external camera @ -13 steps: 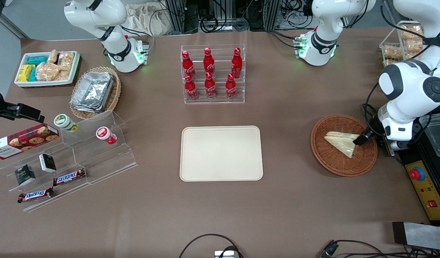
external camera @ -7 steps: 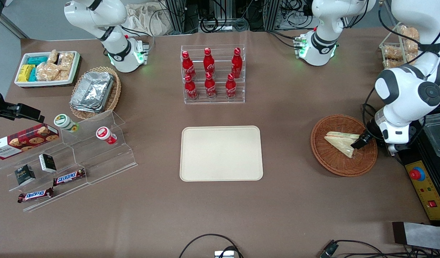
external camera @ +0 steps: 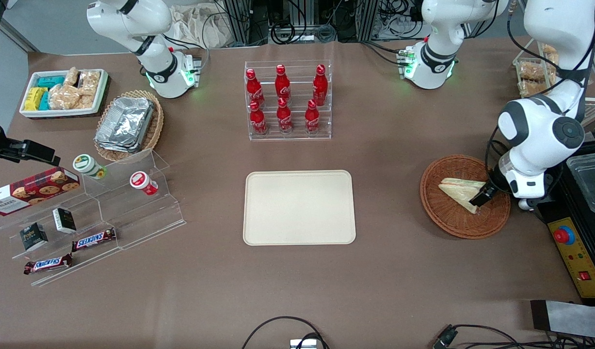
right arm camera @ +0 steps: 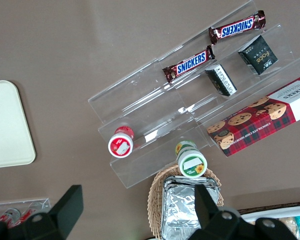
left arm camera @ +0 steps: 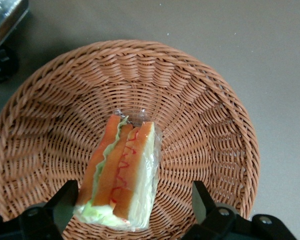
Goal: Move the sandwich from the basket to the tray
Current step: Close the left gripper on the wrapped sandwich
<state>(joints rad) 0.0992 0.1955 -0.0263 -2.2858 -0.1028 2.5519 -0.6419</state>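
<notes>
The wrapped triangular sandwich (external camera: 459, 192) lies in the round reddish-brown wicker basket (external camera: 447, 218) toward the working arm's end of the table. In the left wrist view the sandwich (left arm camera: 121, 172) shows its orange and green cut edge, resting in the basket (left arm camera: 200, 100). My left gripper (external camera: 481, 198) is above the basket at the sandwich's thick end. It is open, with its two fingers (left arm camera: 65, 202) still above the sandwich. The beige tray (external camera: 299, 207) lies bare at mid-table.
A clear rack of red cola bottles (external camera: 287, 102) stands farther from the camera than the tray. A yellow control box with a red button (external camera: 571, 242) and clear containers (external camera: 590, 179) sit beside the basket. Snack shelves (external camera: 84, 218) and a foil-container basket (external camera: 127, 126) lie toward the parked arm's end.
My left arm has shifted a little toward the tray and the gripper has come down slightly over the sandwich's thick end. The sandwich has not moved.
</notes>
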